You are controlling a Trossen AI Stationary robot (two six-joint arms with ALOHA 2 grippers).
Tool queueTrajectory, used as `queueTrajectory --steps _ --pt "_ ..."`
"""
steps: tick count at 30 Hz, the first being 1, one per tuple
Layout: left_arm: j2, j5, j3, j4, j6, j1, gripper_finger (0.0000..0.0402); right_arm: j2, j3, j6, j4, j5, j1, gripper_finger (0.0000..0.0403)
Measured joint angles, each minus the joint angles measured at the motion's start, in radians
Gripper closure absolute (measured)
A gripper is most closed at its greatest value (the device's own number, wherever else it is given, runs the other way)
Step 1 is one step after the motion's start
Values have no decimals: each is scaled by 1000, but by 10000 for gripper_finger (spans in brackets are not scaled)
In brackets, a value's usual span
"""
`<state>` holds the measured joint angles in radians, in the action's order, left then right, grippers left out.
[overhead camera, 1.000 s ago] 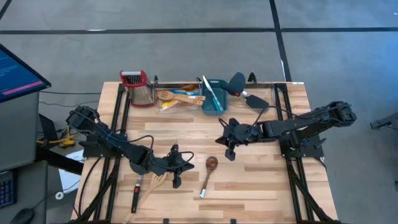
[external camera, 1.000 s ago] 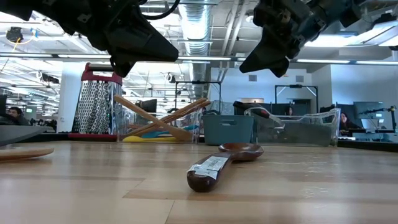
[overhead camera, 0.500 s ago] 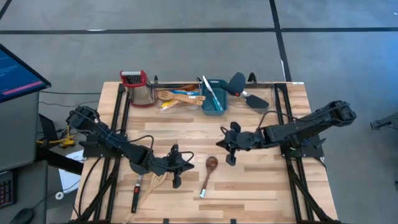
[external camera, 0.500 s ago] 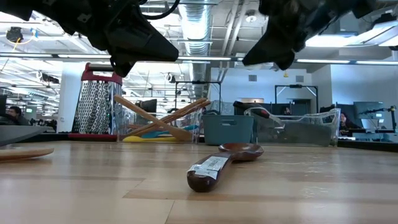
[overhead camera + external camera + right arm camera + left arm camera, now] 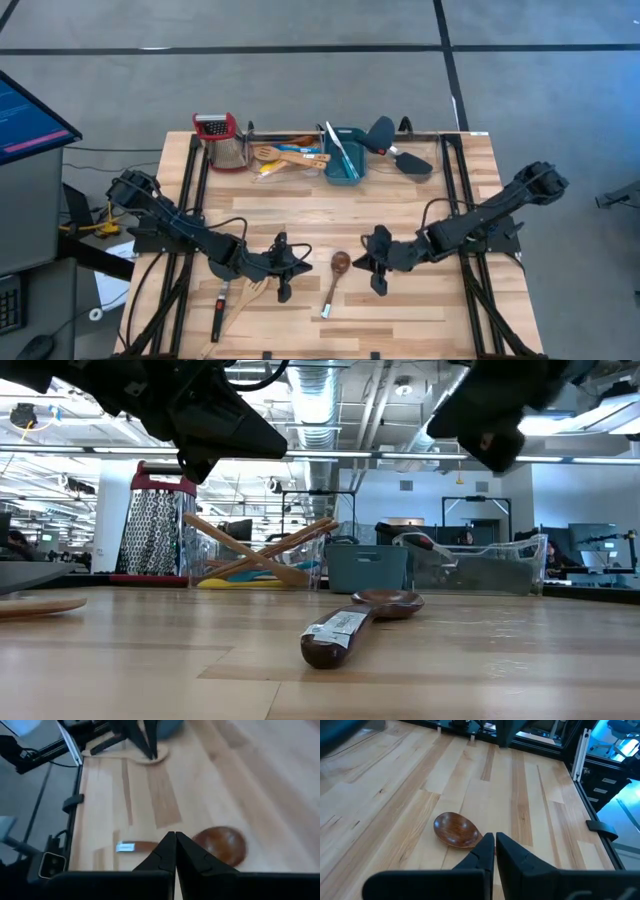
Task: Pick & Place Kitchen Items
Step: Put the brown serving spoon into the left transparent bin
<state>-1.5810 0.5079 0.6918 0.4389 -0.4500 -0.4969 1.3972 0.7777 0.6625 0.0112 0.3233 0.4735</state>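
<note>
The dark-brown wooden spoon [image 5: 333,280] is lying flat on the table [image 5: 420,210] between the two arms, its bowl just beside the right gripper [image 5: 378,272], whose fingers are pressed together on nothing. The left gripper [image 5: 283,272] is hovering on the other side, also pinched closed and empty. With the jaws this narrow, I think a descent now risks jabbing the spoon's bowl and skidding it away.

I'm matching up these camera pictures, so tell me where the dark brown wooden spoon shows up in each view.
High view: dark-brown wooden spoon lies front-centre on the table, between both grippers.
Low view: foreground centre, labelled handle nearest the camera.
Left wrist view: only its bowl, just beyond the shut fingers.
Right wrist view: bowl and labelled handle behind the shut fingers.
Shared landmark: the white label on its handle.
</note>
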Motion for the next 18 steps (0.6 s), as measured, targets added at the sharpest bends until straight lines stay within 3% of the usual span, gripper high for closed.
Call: queueTrajectory --steps 9,18 --pt "0 0 0 0 0 0 396 241 11 157 11 -10 -11 403" --pt "0 0 -1 0 0 0 396 364 122 41 0 -40 -74 403"
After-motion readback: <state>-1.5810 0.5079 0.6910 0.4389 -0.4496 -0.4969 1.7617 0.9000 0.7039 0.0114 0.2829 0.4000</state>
